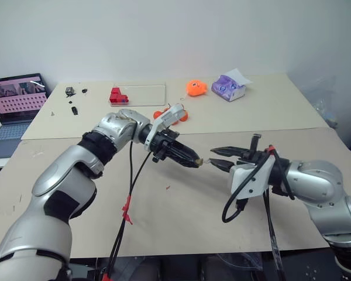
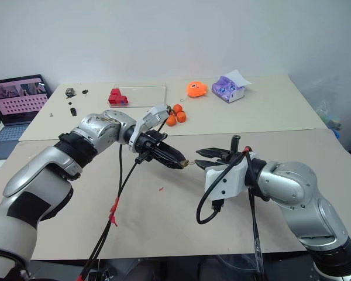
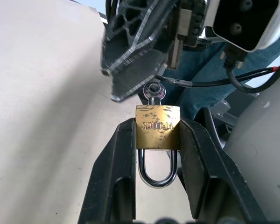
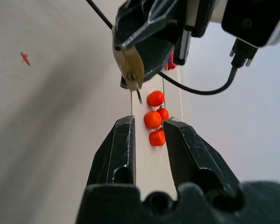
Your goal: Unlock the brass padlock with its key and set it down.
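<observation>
The brass padlock (image 3: 157, 127) hangs above the table, pinched at its sides by my left gripper (image 3: 157, 125), which is shut on it. Its silver shackle (image 3: 157, 175) points back toward the wrist, both legs seated in the body. The key (image 3: 153, 90) is in the keyhole, its round head sticking out toward my right gripper (image 1: 212, 157). That gripper is open, fingertips just short of the key and nothing between them. In the right wrist view the padlock (image 4: 129, 65) and the key (image 4: 138, 92) sit just beyond the open fingers (image 4: 123, 140).
Four oranges (image 2: 175, 115) lie behind the grippers. Farther back are red blocks (image 1: 117, 95) by a clear tray (image 1: 143, 93), an orange toy (image 1: 196, 88) and a purple pouch (image 1: 229, 88). A laptop (image 1: 14, 105) stands at the far left. A red scrap (image 2: 161, 189) lies on the tabletop.
</observation>
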Tool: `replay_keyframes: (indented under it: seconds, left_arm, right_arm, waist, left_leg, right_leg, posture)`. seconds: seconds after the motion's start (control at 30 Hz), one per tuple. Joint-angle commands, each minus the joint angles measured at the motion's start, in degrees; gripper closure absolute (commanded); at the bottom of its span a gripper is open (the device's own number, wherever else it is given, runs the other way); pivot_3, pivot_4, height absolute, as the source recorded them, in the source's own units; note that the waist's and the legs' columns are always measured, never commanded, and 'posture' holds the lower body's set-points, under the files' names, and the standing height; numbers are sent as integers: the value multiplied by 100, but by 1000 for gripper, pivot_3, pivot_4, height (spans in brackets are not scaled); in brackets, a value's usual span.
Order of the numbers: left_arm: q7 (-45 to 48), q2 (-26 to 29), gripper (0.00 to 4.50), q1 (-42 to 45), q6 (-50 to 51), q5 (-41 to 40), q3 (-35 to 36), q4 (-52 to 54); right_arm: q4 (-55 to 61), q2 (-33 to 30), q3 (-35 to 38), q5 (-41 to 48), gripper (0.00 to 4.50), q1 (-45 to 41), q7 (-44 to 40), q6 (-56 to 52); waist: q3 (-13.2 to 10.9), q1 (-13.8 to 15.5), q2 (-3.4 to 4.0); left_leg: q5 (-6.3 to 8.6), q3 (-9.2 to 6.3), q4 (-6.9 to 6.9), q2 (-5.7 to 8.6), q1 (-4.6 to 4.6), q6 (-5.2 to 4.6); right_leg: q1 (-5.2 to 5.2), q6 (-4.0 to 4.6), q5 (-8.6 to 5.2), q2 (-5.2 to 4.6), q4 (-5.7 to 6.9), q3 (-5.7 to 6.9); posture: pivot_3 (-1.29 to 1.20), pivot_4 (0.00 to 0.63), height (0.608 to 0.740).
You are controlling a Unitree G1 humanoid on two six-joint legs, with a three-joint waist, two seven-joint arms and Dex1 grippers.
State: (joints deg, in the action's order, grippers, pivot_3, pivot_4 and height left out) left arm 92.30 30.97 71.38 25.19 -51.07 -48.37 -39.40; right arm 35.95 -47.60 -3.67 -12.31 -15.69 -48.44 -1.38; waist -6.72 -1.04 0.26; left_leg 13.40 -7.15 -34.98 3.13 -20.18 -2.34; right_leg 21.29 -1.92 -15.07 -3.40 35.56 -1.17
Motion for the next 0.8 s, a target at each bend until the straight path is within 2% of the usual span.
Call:
replay_keyframes:
  seconds: [0.03,0.8]
  left_arm:
    - [20,9,3678,149,-24,-72,93,39]
    - [20,-120,3678,85,-58,-9,220,-112]
  right_arm:
    - [176,-19,150,58,3125,-49,55,85]
    - [662,80,139,183,3125,200,24,-98]
  waist:
    - [0,-2,0]
    - [0,0,0]
  left_leg:
    - [0,0,0,0,0,0]
    - [0,0,-1,0,0,0]
  right_leg:
    - [0,0,0,0,0,0]
    - [-1,0,0,0,0,0]
  posture:
    - [0,150,740]
    - [0,150,740]
